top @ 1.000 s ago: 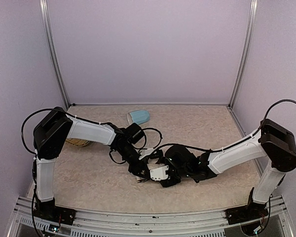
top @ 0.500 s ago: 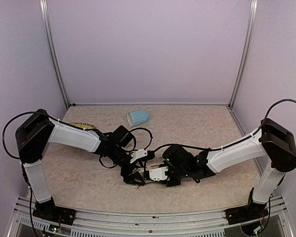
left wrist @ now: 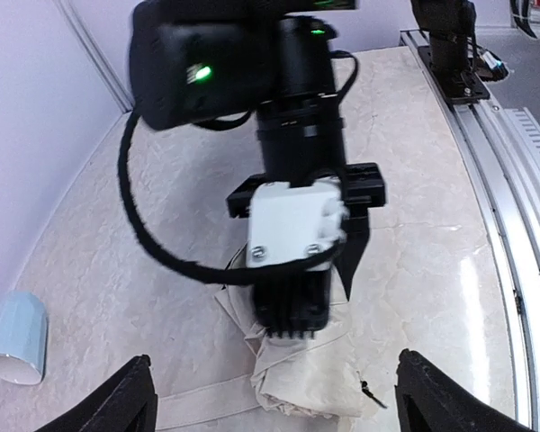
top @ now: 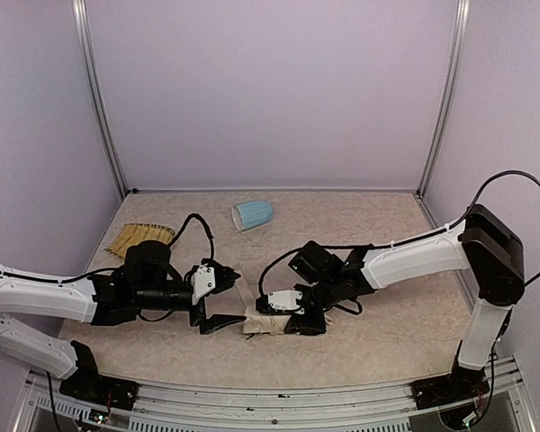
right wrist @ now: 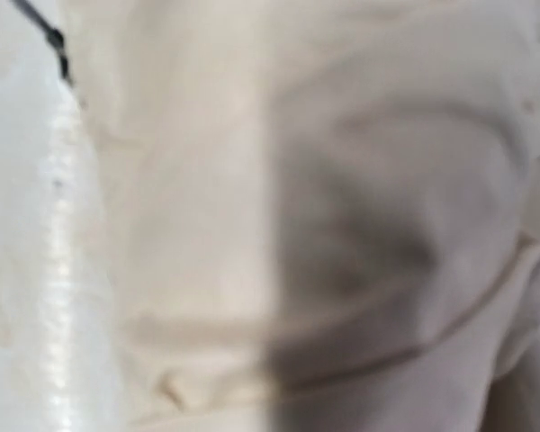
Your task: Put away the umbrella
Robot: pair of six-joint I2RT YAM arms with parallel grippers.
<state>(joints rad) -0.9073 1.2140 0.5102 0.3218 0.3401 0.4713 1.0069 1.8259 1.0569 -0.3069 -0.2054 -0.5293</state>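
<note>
The umbrella (top: 259, 322) lies folded on the table as a cream-beige bundle, its strap (left wrist: 193, 407) trailing off to the left. My right gripper (top: 286, 317) is shut on it from above; the left wrist view shows its black fingers (left wrist: 292, 306) clamped over the bundle (left wrist: 319, 373). Only blurred cream fabric (right wrist: 252, 225) fills the right wrist view, and no fingers show there. My left gripper (top: 237, 295) hangs open just left of the bundle, its fingertips (left wrist: 130, 400) wide apart and touching nothing.
A light-blue mug (top: 253, 214) lies on its side at the back centre, also seen low on the left edge (left wrist: 14, 337). The woven straw tray (top: 139, 238) sits at the back left. The rail of the table's front edge (left wrist: 499, 180) runs close by.
My left gripper opened, let go and drew back to the left, rising clear of the table. The right gripper closed on the umbrella and shifted slightly toward the front edge.
</note>
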